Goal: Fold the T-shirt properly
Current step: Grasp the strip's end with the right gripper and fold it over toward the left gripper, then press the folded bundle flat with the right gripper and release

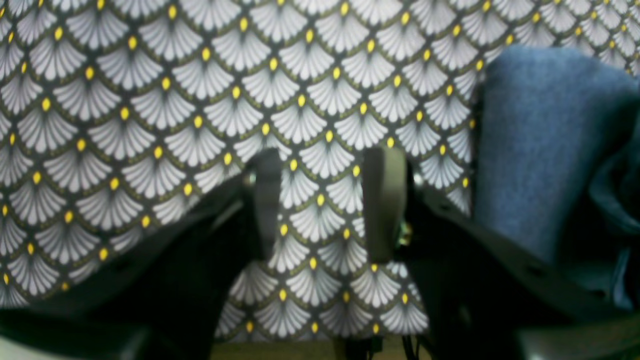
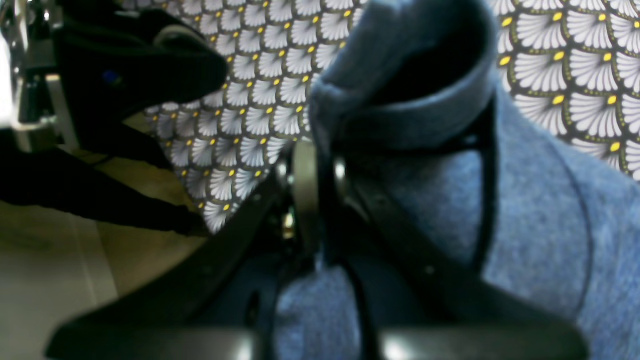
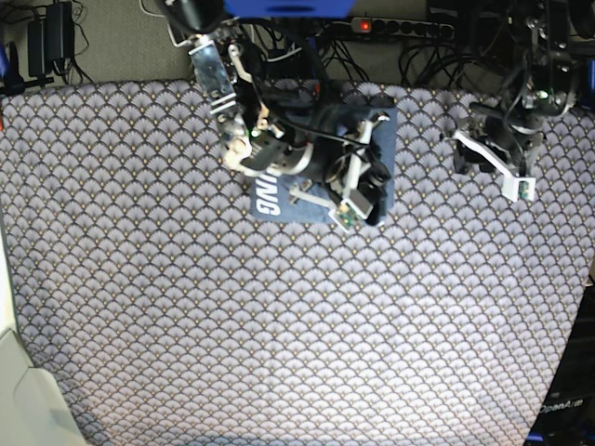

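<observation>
Overhead view: the T-shirt point(image 3: 279, 200), slate-blue and folded to a compact rectangle, lies near the far edge of the scallop-patterned tablecloth point(image 3: 279, 334). The right arm point(image 3: 270, 139) lies across the garment and hides most of it; only the white letters "ING" show at its near corner. The right gripper point(image 2: 320, 175) is clenched on a raised fold of T-shirt point(image 2: 540, 240) cloth, which rises past its fingers. The left gripper point(image 1: 325, 200) hangs released, jaws apart over bare tablecloth point(image 1: 200, 100), with T-shirt cloth point(image 1: 540, 140) just beside its right-hand finger in the left wrist view. Cables and a power strip point(image 3: 400, 28) line the far table edge. Both wrist views are mostly sharp.
</observation>
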Tool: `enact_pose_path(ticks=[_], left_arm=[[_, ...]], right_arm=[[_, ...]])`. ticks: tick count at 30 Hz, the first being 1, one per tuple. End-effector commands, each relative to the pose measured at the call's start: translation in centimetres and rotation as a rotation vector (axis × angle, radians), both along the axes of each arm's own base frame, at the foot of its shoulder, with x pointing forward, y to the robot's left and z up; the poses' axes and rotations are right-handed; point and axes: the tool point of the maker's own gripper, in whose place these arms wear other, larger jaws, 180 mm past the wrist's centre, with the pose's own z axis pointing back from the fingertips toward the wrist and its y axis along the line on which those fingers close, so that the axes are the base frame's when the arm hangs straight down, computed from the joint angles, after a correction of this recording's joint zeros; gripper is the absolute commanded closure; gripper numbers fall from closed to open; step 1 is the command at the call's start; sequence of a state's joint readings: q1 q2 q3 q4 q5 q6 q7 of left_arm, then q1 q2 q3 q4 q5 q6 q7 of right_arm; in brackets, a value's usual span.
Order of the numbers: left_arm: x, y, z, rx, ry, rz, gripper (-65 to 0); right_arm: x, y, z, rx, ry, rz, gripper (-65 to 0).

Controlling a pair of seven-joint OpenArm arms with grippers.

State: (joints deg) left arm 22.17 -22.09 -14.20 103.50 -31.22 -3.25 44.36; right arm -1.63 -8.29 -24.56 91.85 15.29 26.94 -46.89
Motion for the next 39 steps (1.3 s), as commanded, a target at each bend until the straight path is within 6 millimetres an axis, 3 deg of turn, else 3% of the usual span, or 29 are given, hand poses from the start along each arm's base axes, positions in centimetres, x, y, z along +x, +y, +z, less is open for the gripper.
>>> enact_pose_path(ticks=[1,8,25,29,35,39], left_arm=[[0.7,0.2,1.2,0.009,-0.044,-0.01,-26.3],[0.7,0.1,1.2,0.007,-0.044,-0.011,-26.3],[0.0,0.4,0.8,0.012,-0.027,-0.007,-26.3],[0.1,0.3,0.9,0.011,-0.03,-0.011,-26.3],[0.1,0.3,0.9,0.01,-0.03,-0.01,-26.3],[0.0,0.4,0.8,0.011,-0.027,-0.007,-26.3]], right_arm=[[1.0,0.8,2.0,0.049,-0.046,0.003,0.0],[0.4,0.4,0.2,-0.032,0.011,0.043,0.0],[-0.2,0.6,-0.2,-0.074,0.035,0.08,-0.7],[0.0,0.1,-0.4,-0.117,0.047,0.095,-11.0],[-0.1,0.1,-0.4,-0.123,0.049,0.099,-32.7],[-0.2,0.3,0.4,-0.112,0.025,0.104,-36.9]])
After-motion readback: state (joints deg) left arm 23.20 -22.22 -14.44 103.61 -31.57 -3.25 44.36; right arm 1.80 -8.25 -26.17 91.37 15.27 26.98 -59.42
